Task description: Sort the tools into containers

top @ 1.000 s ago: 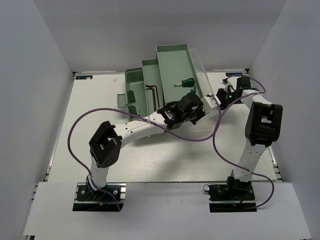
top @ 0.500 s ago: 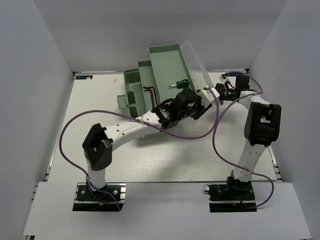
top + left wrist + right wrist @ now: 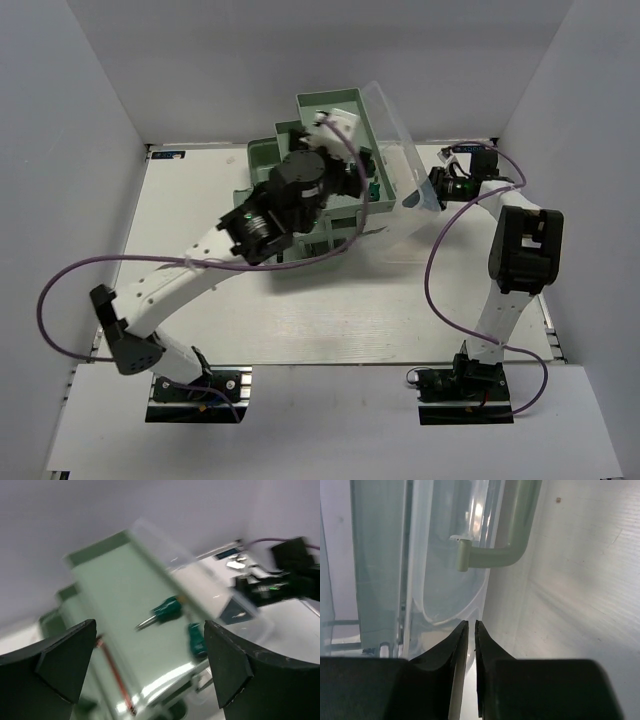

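Observation:
My left gripper [image 3: 150,625] hovers wide open over the top pale green tray [image 3: 340,98] of the toolbox, with nothing between its fingers. Two stubby green-handled screwdrivers lie in that tray, one [image 3: 167,611] near its middle and the other [image 3: 196,639] by the near right edge. A dark reddish hex key [image 3: 115,672] lies in the lower tray on the left. My right gripper [image 3: 425,192] is at the toolbox's right side, shut on the edge of the clear lid [image 3: 395,130]. In the right wrist view its fingers [image 3: 471,625] pinch that thin edge.
The toolbox base [image 3: 262,160] sits at the back middle of the white table. Its pale green carry handle [image 3: 490,555] shows outside the lid. Purple cables [image 3: 100,265] loop beside both arms. White walls enclose the left, right and back. Small items [image 3: 462,152] lie at the back right.
My left arm swung from in front of the toolbox up over the trays and its jaws opened wide. A second green-handled screwdriver still lies in the top tray. The toolbox shifted slightly left.

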You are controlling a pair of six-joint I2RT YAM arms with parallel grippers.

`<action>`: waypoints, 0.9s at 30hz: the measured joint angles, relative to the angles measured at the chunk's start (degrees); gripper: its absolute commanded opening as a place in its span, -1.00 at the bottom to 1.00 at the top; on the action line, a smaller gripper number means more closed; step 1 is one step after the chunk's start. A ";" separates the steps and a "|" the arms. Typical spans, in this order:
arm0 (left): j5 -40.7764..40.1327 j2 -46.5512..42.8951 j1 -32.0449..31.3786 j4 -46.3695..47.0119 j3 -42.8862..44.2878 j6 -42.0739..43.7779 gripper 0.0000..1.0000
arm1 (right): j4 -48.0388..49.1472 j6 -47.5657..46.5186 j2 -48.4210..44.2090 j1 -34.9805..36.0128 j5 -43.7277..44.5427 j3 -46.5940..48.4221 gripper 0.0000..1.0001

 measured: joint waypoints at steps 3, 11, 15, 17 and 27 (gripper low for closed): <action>-7.21 -5.33 4.13 -7.32 -3.56 -8.85 0.98 | -2.45 -1.60 -1.07 0.39 1.07 0.98 -0.67; -7.19 -14.86 20.70 -24.26 -25.11 -37.70 0.98 | -7.74 -5.07 -4.87 1.18 4.50 3.72 -0.69; 1.92 -16.28 29.18 -25.99 -36.87 -46.62 0.98 | -11.67 -7.65 -6.78 2.25 5.88 4.83 -0.69; 6.43 -16.59 33.51 -25.51 -40.96 -49.40 0.98 | -13.46 -8.70 -7.58 2.80 6.69 5.01 -0.69; 25.62 -17.86 48.39 -15.30 -51.63 -55.30 0.83 | -18.56 -14.10 -10.71 5.92 10.45 5.92 -0.81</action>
